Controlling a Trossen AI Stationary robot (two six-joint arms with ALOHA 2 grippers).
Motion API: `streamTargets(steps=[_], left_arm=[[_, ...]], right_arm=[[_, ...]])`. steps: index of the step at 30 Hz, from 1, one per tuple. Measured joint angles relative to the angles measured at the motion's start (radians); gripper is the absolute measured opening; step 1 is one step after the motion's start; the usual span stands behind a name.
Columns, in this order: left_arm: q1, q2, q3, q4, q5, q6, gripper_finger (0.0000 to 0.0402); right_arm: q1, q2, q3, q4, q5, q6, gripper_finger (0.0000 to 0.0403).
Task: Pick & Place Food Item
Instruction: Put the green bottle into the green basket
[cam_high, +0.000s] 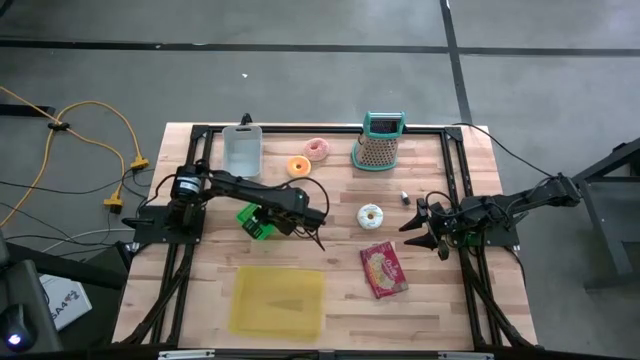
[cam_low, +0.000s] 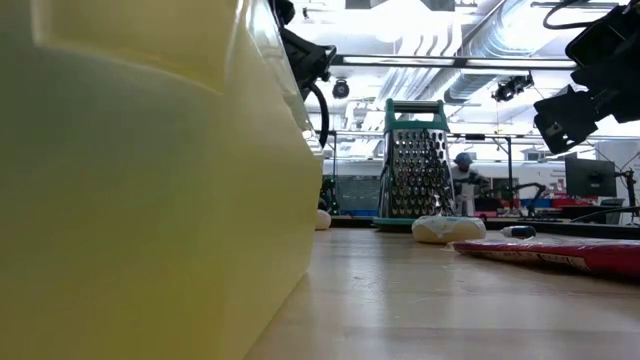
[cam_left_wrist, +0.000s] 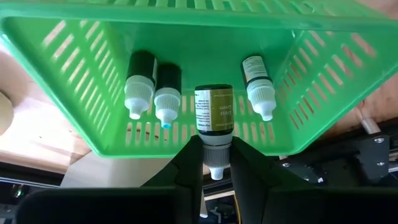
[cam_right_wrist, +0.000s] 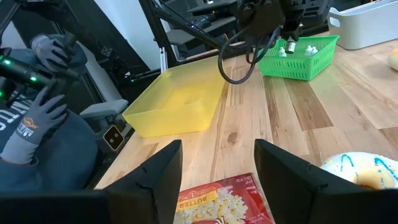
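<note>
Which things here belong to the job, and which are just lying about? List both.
Job:
- bottle, clamped in the left end effector
- green basket, holding three more bottles

Lying about:
- grater
- white donut, pink donut, orange donut
- popcorn packet
- yellow tray
- white bin
- right end effector, waiting open near the packet
</note>
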Motion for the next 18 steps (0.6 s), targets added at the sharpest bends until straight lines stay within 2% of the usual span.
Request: streamTargets(steps=[11,18], left_arm=[[-0.027,0.0,-0.021,0.001,0.002,-0.005,0.0058],[-0.026,0.0,-0.021,0.001,0.003,-0.008,0.0079]], right_arm=[[0.0,0.0,0.0,0.0,0.0,0.0,0.0188],[0.0,0.0,0.0,0.0,0.0,0.0,0.0188]])
